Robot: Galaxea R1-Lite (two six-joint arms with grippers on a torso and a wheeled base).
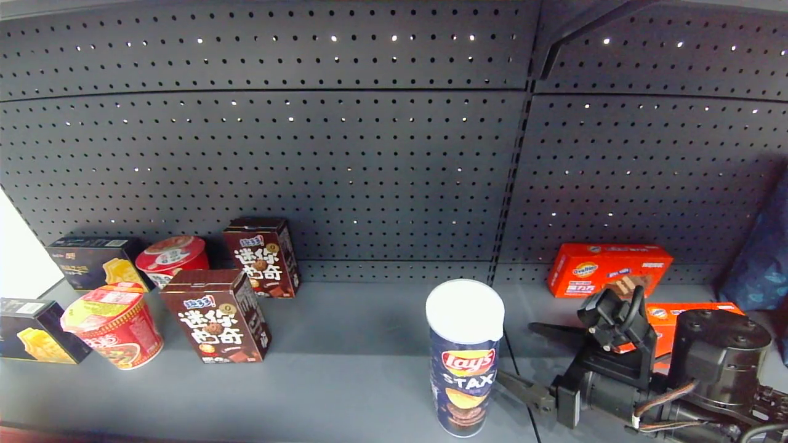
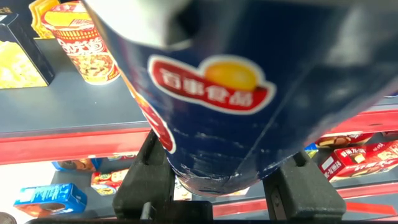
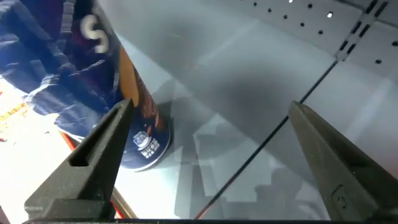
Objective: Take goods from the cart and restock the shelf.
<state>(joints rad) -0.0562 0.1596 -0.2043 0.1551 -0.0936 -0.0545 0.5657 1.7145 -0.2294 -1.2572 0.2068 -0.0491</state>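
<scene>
1. Restocking stood at the placing step. At the left of the head view, a dark carton printed in yellow (image 1: pixel 37 332), a red-and-yellow instant noodle cup (image 1: pixel 114 326) and brown cardboard chocolate boxes (image 1: pixel 215 317) lined the grey metal shelf (image 1: pixel 345 381). The tall dark-blue crisp tube with a white lid (image 1: pixel 465 363) stood upright at lower centre, by the shelf's front edge.
2. The left gripper (image 2: pixel 224 168) was clenched on the tube's lower part, with a black finger against each side. Whether the tube's base rested on the board could not be told.
3. Right of the tube, the right gripper (image 1: pixel 517 352) hung just beside it, jaws spread wide with nothing between them. Flat orange cardboard boxes (image 1: pixel 606 267) sat behind the gripper at the right of the frame.
4. The next move likely called for making sure the base was flat on the board, back from the edge. The left gripper would then need to let go and draw straight away, since so tall and narrow a tube looked apt to topple at a nudge. The open right gripper close by seemed an added hazard.
5. The head view gave the lid, the tube's upright stance and its neighbours on the shelf. The left wrist view gave the grip itself, the red front strip (image 2: pixel 68 146) of the shelf and the stocked lower tiers (image 2: pixel 357 155) beneath. The right wrist view gave the tube's foot (image 3: pixel 143 140) near the front edge, and grey board between its own spread fingers.
</scene>
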